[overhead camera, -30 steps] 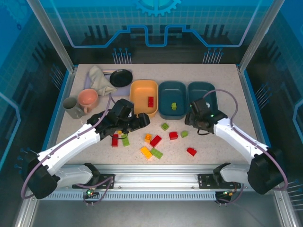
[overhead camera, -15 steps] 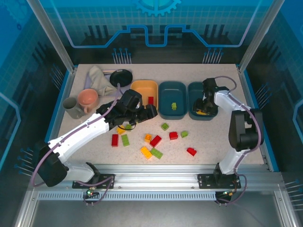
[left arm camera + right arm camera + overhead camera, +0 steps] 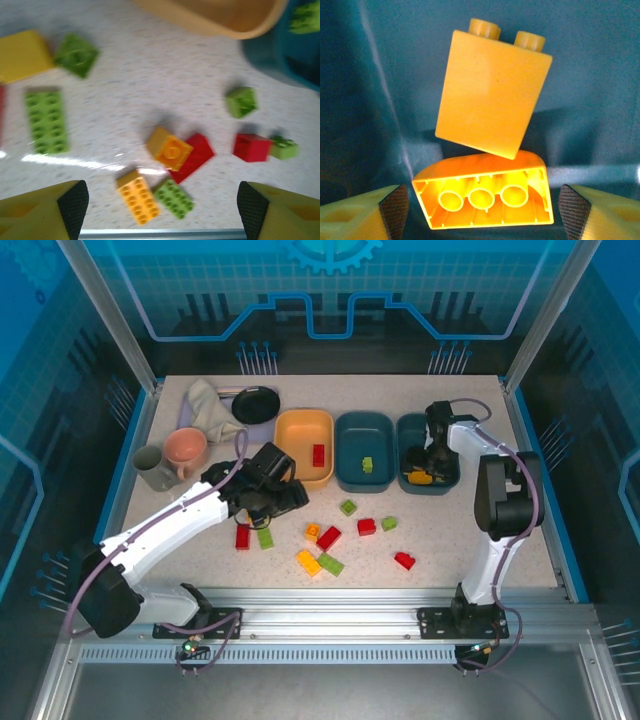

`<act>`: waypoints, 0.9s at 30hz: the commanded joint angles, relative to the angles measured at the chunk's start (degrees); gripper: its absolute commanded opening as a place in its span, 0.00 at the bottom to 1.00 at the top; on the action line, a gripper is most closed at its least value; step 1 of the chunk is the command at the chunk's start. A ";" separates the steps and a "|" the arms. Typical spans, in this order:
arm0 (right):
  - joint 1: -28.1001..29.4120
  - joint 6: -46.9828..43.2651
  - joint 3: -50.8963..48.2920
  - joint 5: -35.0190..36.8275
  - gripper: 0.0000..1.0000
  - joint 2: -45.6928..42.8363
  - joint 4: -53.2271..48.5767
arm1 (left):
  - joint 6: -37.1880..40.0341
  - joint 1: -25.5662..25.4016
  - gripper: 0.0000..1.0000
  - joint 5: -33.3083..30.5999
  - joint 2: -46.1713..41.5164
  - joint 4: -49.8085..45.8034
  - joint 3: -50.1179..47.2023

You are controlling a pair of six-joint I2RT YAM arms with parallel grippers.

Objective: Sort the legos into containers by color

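Observation:
Three containers stand in a row at the back: a light orange tray (image 3: 287, 430) with a red brick (image 3: 318, 455), a middle teal tray (image 3: 352, 430) with a green brick (image 3: 367, 464), and a right teal tray (image 3: 447, 478). My right gripper (image 3: 432, 452) hangs open inside the right tray. Two yellow-orange bricks (image 3: 492, 97) lie there, the lower one (image 3: 482, 192) free between the spread fingers. My left gripper (image 3: 285, 502) is open above the loose legos, over a yellow brick (image 3: 137, 195) and a green one (image 3: 172, 197). More red (image 3: 329, 537) and green (image 3: 348, 507) legos lie scattered on the table.
At the back left are a pink cup (image 3: 186, 447), a grey cup (image 3: 152, 468), a black round dish (image 3: 256, 403) and a crumpled cloth (image 3: 210, 405). A metal rail (image 3: 330, 600) runs along the near table edge. A lone red brick (image 3: 405, 560) lies front right.
My right arm swung from the table to the right teal tray, then opened, leaving the yellow brick there. My left gripper pulled back from the orange tray toward the loose bricks.

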 commanded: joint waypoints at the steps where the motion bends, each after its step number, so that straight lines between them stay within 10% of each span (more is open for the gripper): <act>1: 1.34 0.23 0.57 -0.35 0.81 -7.34 -1.68 | -3.82 4.64 0.80 -2.33 -1.06 -12.67 -4.67; 14: 26.21 2.69 -15.48 -11.38 0.80 -29.88 16.65 | 10.20 15.14 0.76 -2.50 -2.09 -2.86 -18.61; 27: 29.30 2.38 -22.21 -25.11 0.79 -32.33 21.40 | 21.30 19.35 0.62 1.49 6.24 5.86 -19.33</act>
